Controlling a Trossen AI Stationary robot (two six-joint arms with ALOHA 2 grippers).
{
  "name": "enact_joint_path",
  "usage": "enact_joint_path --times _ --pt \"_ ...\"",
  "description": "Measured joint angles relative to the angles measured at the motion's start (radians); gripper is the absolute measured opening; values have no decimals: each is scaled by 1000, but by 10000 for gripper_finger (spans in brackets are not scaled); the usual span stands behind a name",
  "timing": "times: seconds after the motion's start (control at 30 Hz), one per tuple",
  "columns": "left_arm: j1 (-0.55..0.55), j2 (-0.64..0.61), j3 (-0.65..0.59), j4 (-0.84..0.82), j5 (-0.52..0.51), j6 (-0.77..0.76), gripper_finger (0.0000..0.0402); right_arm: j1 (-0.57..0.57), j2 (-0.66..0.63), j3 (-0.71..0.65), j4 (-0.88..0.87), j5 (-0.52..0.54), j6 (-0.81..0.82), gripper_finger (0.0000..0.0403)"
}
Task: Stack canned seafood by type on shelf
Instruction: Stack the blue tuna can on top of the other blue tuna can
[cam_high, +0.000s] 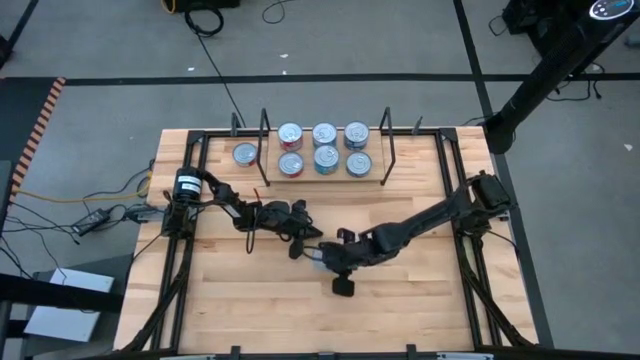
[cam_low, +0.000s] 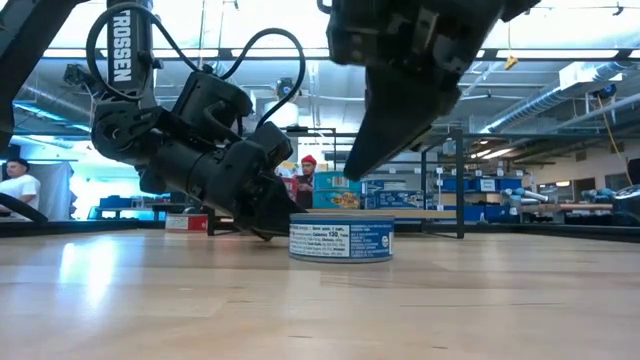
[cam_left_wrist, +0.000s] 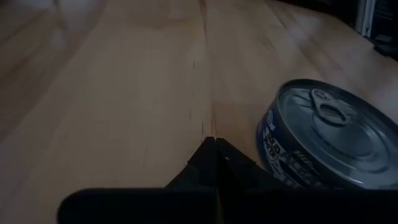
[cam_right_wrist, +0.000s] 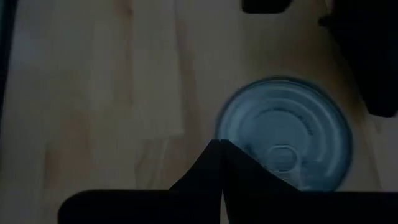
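Both pincers (cam_left_wrist: 214, 144) (cam_right_wrist: 221, 146) pressed together beside a blue tin (cam_low: 341, 240) on the wooden tabletop (cam_low: 150, 300).

A glossy metal lid tops the blue paper-labelled tin (cam_left_wrist: 329, 143) on the smooth light-wood table (cam_left_wrist: 124, 93).

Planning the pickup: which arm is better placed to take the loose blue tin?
Right, probably: the right claw hangs directly above the blue tin, while the left claw sits low beside it.
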Motion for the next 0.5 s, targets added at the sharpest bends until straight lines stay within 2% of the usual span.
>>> enact_joint_path --times 0.33,0.5 --pt "0 0 0 6 26 2 1 46 64 -33 101 -6 15 9" --pt "0 0 0 15 32 -2 1 52 87 -33 91 78 57 9"
